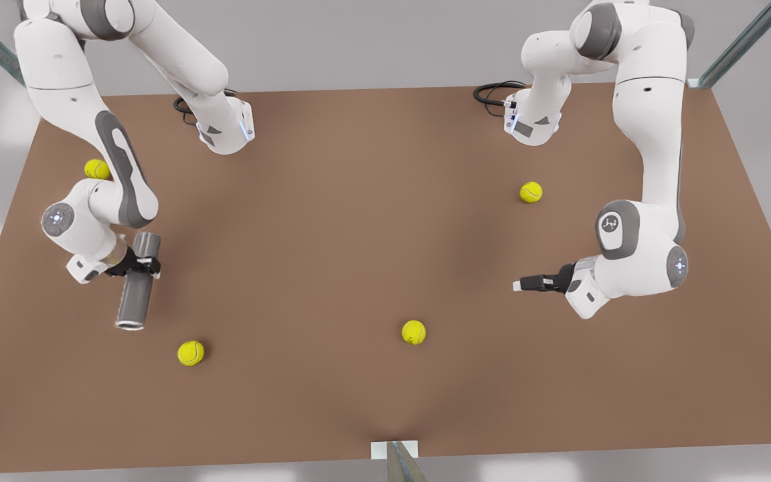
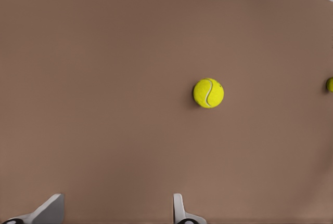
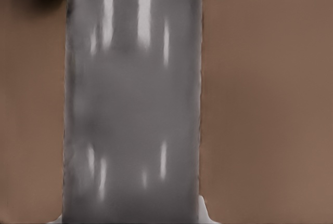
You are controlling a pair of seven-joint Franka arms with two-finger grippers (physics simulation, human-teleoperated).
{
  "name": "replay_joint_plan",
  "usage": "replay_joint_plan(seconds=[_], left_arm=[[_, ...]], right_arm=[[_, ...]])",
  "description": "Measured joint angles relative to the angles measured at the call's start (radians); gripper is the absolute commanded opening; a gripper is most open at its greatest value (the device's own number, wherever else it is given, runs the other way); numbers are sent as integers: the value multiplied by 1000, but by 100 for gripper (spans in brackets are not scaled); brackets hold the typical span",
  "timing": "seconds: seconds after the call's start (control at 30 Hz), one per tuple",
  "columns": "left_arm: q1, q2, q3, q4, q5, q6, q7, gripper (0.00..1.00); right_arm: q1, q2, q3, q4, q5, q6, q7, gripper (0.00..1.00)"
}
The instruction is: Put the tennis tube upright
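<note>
The tennis tube (image 1: 132,301) is a grey cylinder near the front view's left edge, not upright, with its paler silvery end pointing toward the table's front edge. My right gripper (image 1: 139,266) is shut on it, gripping nearer the dark end. In the right wrist view the tube (image 3: 132,104) runs the length of the frame, and a fingertip (image 3: 206,214) shows at its side. My left gripper (image 1: 518,285) waits on the front view's right, well above the table. Its fingers (image 2: 179,211) are open with nothing between them.
Several yellow-green tennis balls lie on the brown table (image 1: 385,234): one behind the right arm (image 1: 96,169), one near the tube's pale end (image 1: 191,353), one front centre (image 1: 413,332), one back right (image 1: 531,192). A ball (image 2: 208,93) lies ahead of the left gripper.
</note>
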Motion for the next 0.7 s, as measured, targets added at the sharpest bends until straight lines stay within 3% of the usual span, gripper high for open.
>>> replay_joint_plan(seconds=[0.13,0.43,0.53,0.6,0.67,0.7], left_arm=[[2,0,0,0,0,1,1,99],[3,-6,-2,0,-1,-3,-3,99],[8,-6,-2,2,-2,-2,-1,99],[7,-5,-1,2,-3,0,-2,99],[8,-2,-1,2,-4,0,-2,99],[6,-2,-2,2,-4,0,-2,99]], right_arm=[[52,-10,117,4,0,-21,-18,72],[470,103,96,203,43,-57,-132,72],[528,121,63,242,43,-67,-363,72],[659,154,-37,301,43,-68,-549,72],[735,188,-67,347,79,-72,-617,72],[853,203,-166,373,114,-75,-637,72]])
